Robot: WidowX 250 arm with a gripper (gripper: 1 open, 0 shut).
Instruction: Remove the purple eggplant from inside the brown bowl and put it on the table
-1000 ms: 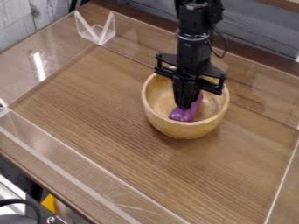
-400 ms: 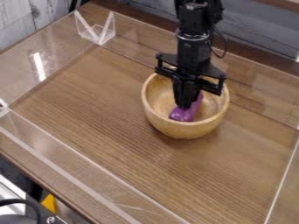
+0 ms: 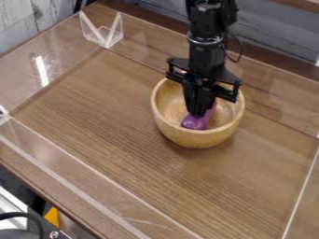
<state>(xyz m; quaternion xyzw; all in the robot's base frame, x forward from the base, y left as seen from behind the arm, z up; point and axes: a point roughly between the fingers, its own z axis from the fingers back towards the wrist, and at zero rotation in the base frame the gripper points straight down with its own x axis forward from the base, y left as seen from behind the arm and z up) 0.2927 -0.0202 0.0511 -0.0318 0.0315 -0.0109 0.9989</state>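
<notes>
The purple eggplant (image 3: 195, 121) was cradled inside the brown bowl (image 3: 206, 138) on the table (image 3: 100, 121), with the fingers (image 3: 197, 102) lowered over it, presumably for a grasp, though whether they were parted or closed on it could not be told.

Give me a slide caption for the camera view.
Robot gripper reaching into a brown bowl with a purple eggplant inside.
</notes>
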